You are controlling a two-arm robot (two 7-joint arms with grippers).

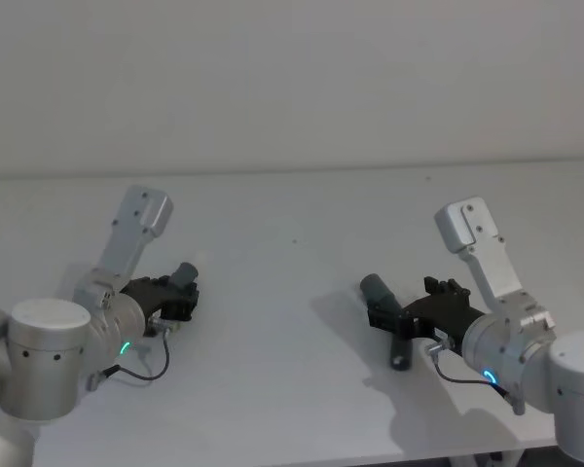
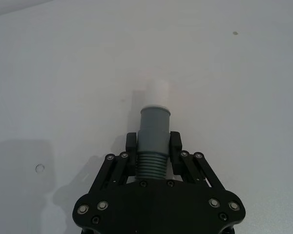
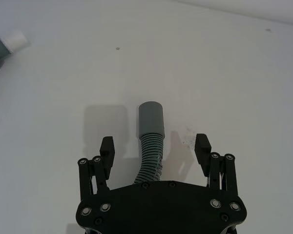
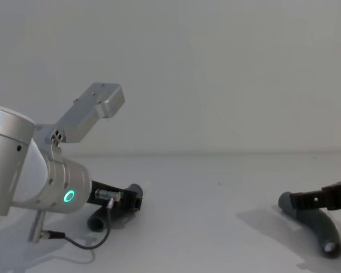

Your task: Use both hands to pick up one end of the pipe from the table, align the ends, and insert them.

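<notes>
white table (image 1: 273,379), pale wall (image 1: 292,78) behind

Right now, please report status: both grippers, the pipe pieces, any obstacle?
Left gripper shut on spigot piece. Right gripper open, astride sleeve piece, not gripping. Pieces apart, unjoined; bare table between.

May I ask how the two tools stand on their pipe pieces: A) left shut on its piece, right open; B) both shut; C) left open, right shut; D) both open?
A: the left tool clamps the white-tipped pipe piece from both sides, while the right tool stands open, with gaps on either side of the grey-sleeved piece between its fingers.
</notes>
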